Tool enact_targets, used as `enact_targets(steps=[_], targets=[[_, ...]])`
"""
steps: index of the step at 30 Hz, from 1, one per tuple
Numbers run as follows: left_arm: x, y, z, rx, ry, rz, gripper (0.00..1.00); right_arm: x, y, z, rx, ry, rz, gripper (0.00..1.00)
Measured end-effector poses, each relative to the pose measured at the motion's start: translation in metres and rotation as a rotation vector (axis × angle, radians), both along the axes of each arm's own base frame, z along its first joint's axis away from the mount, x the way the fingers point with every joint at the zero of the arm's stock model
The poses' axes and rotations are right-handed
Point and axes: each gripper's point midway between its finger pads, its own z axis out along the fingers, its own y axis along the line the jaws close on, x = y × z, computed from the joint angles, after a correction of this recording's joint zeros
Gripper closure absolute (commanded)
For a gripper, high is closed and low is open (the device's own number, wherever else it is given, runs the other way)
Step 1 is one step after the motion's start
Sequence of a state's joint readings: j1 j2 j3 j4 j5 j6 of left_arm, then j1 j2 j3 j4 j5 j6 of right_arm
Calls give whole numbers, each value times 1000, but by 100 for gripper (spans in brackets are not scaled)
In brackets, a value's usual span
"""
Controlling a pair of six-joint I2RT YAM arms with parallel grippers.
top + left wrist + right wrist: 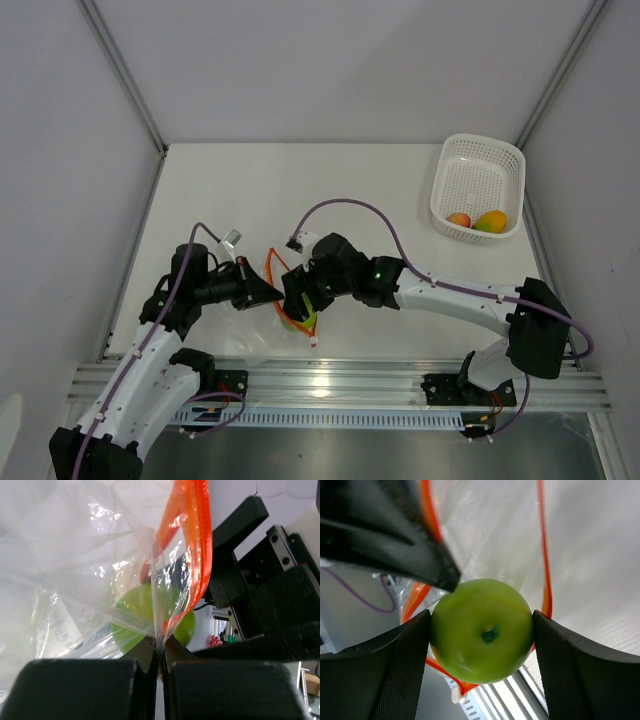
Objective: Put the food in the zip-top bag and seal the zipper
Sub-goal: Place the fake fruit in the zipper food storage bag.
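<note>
My right gripper (481, 630) is shut on the lime-green ball (481, 629), holding it at the open mouth of the clear zip-top bag (485, 535). The ball also shows in the top view (305, 312) and the left wrist view (137, 617). My left gripper (161, 657) is shut on the bag's edge, right at the red-orange zipper strip (192, 545), holding the mouth up. In the top view both grippers meet at the bag (285, 290) near the table's front middle. The yellow-orange piece (490, 221) and the red-orange piece (459, 220) lie in the white basket.
The white perforated basket (478, 160) stands at the table's back right. A metal rail (330, 385) runs along the near edge below the bag. Grey walls enclose the table on the left and right.
</note>
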State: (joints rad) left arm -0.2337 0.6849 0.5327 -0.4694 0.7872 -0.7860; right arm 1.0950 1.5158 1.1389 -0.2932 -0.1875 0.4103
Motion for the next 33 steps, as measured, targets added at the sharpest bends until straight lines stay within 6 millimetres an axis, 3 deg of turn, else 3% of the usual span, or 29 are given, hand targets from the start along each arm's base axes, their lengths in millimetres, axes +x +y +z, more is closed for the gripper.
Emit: enact_targets(steps=[6,10,20,23,29,33], targets=[[1,-1,2,-9,-14,-1,99,-24,4,4,57,35,91,27],[1,-3,-1,-23,2,-9,99,-25,5,4,62,33,100,5],[-1,-3,-1,-33,1,-15,99,-19,-3,4,25,-8,52,1],[-2,-3,0,-34,-1,-16,99,-16,-10,19,35,-33,29,0],[-3,-4,1,-38,-4,-21,99,-9,-23,73,125,-122,-33,1],[-4,-4,3,-44,-13,-26,99,1,-32,84,132,-149,-101,5]])
